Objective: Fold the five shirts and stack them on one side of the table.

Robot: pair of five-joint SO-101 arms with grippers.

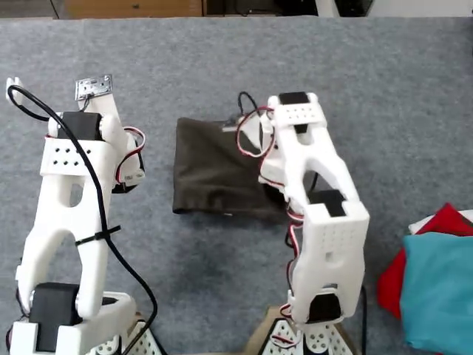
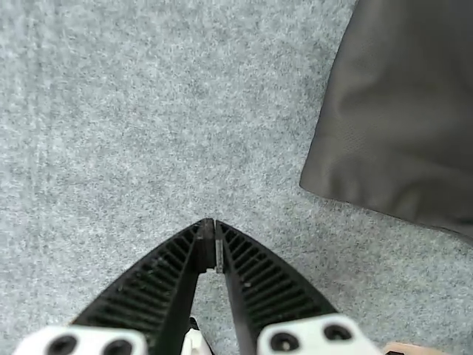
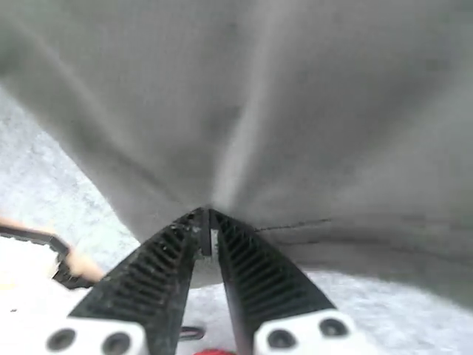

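Observation:
A dark grey shirt (image 1: 211,170) lies partly folded on the grey carpeted table (image 1: 384,96), between the two arms. My right gripper (image 3: 205,222) is shut on the dark shirt (image 3: 295,111), and creases in the cloth run into its tips. In the high view the right arm (image 1: 318,192) covers the shirt's right edge. My left gripper (image 2: 208,229) is shut with nothing in it, above bare carpet just off a corner of the dark shirt (image 2: 406,111). The left arm (image 1: 74,185) stands to the left of the shirt.
A teal shirt (image 1: 440,288) lies on a red shirt (image 1: 388,285) at the table's right edge, with a bit of white cloth (image 1: 467,216) behind them. The table's far edge (image 1: 222,18) runs along the top of the high view.

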